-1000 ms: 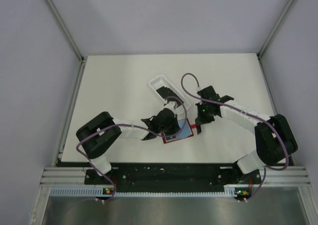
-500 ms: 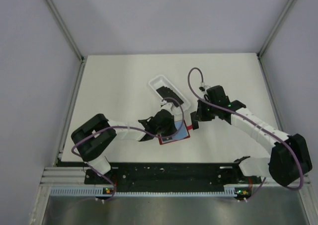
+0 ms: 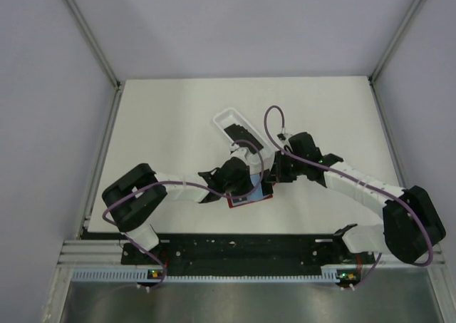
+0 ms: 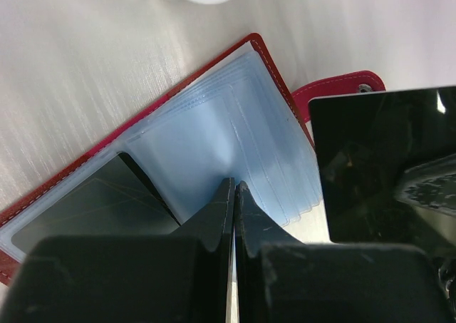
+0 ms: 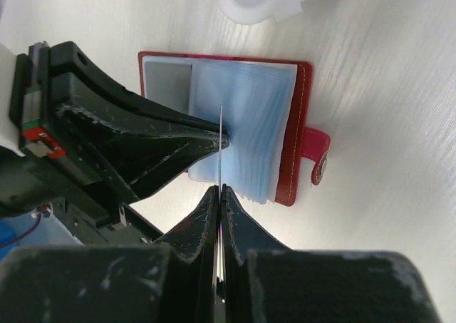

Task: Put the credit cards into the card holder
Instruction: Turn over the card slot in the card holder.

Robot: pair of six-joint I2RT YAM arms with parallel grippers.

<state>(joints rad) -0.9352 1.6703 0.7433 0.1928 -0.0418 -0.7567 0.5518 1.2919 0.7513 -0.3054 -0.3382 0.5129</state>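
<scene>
pressing down on the open wallet (image 5: 304,123) with my left gripper (image 4: 234,189), i have those jaws closed tip to tip with nothing between them. the tips rest on the stack of pale blue sleeves (image 4: 235,123), close to the fold. the wallet lies flat on the white table (image 3: 164,123), toward the near edge and roughly midway between my two bases. its red cover is down, and its tab (image 4: 335,95) sticks out on the side facing my right arm. under the clear pocket on the other half there is a dark patch (image 4: 85,209); i cannot tell whether that is a card or only a reflection.

my right gripper (image 5: 219,191) is clamped on a black card (image 4: 377,159), pinching it by one edge (from that wrist the card shows only as a thin bright line running out from my fingertips). the card stands on edge above the tab side of the wallet, its flat face turned toward my left wrist camera, and its far end reaches in beside the left fingertips over the sleeves. i cannot tell whether its edge touches a sleeve or sits just above it.

just beyond the wallet sits the white tray (image 3: 224,116), set at an angle, with more black cards (image 3: 242,132) lying in it.
</scene>
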